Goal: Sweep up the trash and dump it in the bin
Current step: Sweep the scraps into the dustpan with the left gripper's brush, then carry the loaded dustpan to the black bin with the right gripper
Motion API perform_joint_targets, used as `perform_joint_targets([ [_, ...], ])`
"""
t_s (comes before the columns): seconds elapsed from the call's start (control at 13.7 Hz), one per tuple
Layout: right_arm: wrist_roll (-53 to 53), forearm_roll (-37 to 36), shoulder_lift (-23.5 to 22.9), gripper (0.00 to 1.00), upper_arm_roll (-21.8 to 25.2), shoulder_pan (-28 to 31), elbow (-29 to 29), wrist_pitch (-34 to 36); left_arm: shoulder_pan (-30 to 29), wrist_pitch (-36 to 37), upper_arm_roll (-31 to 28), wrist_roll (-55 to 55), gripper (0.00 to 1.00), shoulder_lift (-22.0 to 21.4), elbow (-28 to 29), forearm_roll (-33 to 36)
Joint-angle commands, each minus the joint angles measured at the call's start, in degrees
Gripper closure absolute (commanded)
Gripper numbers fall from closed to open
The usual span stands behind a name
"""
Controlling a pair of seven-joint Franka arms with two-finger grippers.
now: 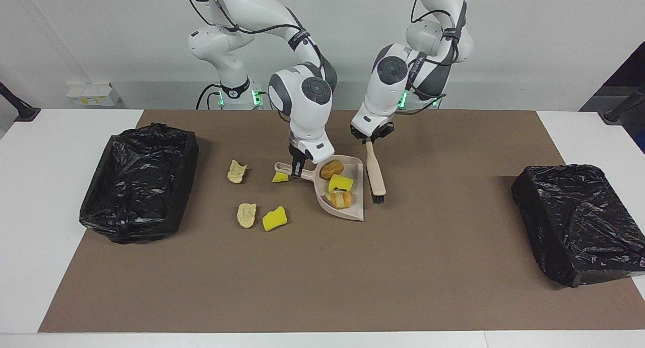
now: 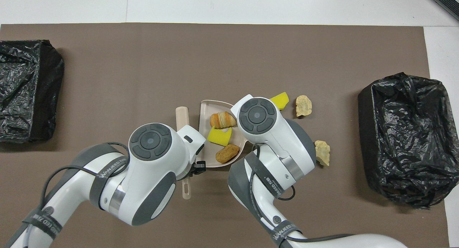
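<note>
Yellow and tan trash in dustpan; right hand grips its handle, left hand grips brush

Beige dustpan, yellow & tan trash, black bins, prob. plastic-lined

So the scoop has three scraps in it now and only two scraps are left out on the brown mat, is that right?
Not quite. The dustpan does hold three scraps, but four are left on the mat, not two: two yellow sponge chunks and two pale bread pieces. The facing view shows all four.
</note>
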State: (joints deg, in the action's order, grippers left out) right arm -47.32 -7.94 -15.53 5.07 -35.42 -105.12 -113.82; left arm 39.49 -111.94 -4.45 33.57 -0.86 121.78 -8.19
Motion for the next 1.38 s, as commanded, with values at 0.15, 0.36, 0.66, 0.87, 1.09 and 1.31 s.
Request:
perform_joint_targets([
  [0.15,-2.7,0.1,4.3,1.00,-0.5,3.8,-1.6,0.8,-0.6,3.7,0.3,1.4,1.00,-3.4,0.9,0.3],
  [0.36,-9.1,3.7,7.8,1.00,-0.5,9.0,-0.7,5.6,0.1,4.4,0.6,4.0,1.00,-4.9,2.9,0.3],
  [0.66,-15.2,3.8,12.0,1.00,-0.3,17.8,1.7,12.5,4.8,3.1,1.2,9.0,1.00,-9.0,8.6,0.2],
  [0.87,-22.7,3.8,14.5,1.00,-0.2,26.5,3.8,15.4,10.2,2.0,1.3,14.4,1.00,-9.3,10.0,-0.2],
  [1.09,-34.6,5.6,14.2,1.00,-0.2,36.4,4.7,16.2,14.5,-4.1,1.4,18.0,1.00,-9.9,14.2,-0.6],
  [1.31,-47.8,4.5,13.6,1.00,-0.1,45.1,6.4,15.9,18.6,-7.2,1.4,21.8,1.00,-9.7,16.6,-1.3],
])
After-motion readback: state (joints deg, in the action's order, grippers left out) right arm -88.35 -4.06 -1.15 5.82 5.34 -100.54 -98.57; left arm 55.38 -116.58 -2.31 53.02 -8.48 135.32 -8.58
